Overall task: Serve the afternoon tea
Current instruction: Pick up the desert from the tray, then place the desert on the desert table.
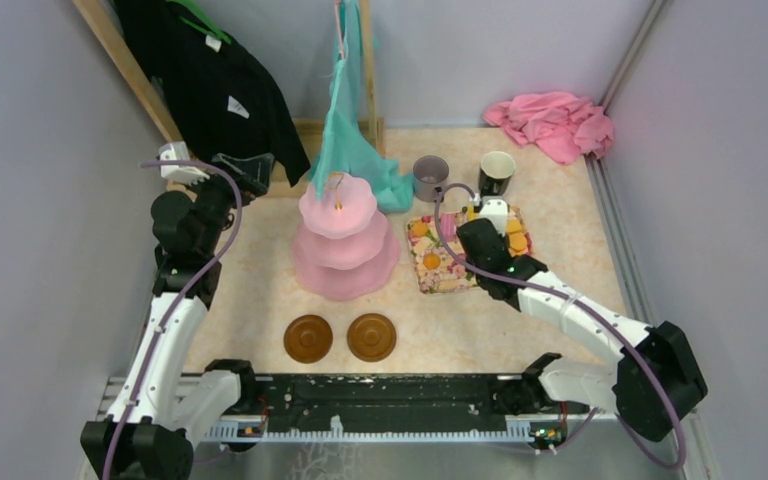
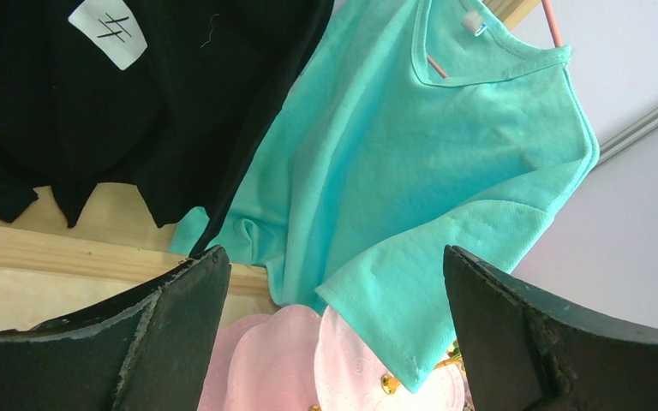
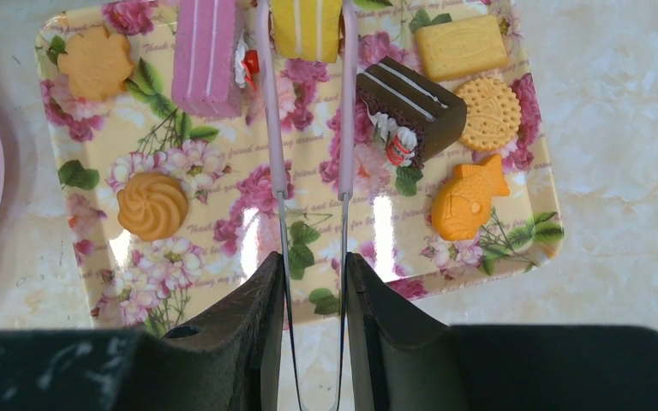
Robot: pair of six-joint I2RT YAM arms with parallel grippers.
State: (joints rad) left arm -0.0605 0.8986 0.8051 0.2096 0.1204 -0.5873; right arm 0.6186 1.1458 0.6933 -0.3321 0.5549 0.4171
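My right gripper [image 3: 313, 274] is shut on a pair of metal tongs [image 3: 343, 128] with pink arms. Those arms reach over the flowered tray [image 3: 514, 248] and stand on either side of a yellow cake [image 3: 306, 26] at its far edge. Around it lie a pink cake [image 3: 208, 56], a brown cake [image 3: 411, 107], an orange swirl [image 3: 152, 205], a fish cake [image 3: 467, 201] and biscuits [image 3: 488, 111]. The pink three-tier stand [image 1: 345, 240] is left of the tray [image 1: 425, 278]. My left gripper [image 2: 334, 282] hangs open and empty, raised to the left of the stand [image 2: 274, 360].
A grey mug [image 1: 430, 177] and a black mug [image 1: 496, 172] stand behind the tray. Two brown discs [image 1: 308, 338] [image 1: 371, 337] lie near the front. A teal shirt [image 2: 411, 145] hangs over the stand, with a black garment [image 1: 210, 80] at back left and a pink cloth [image 1: 555, 125] at back right.
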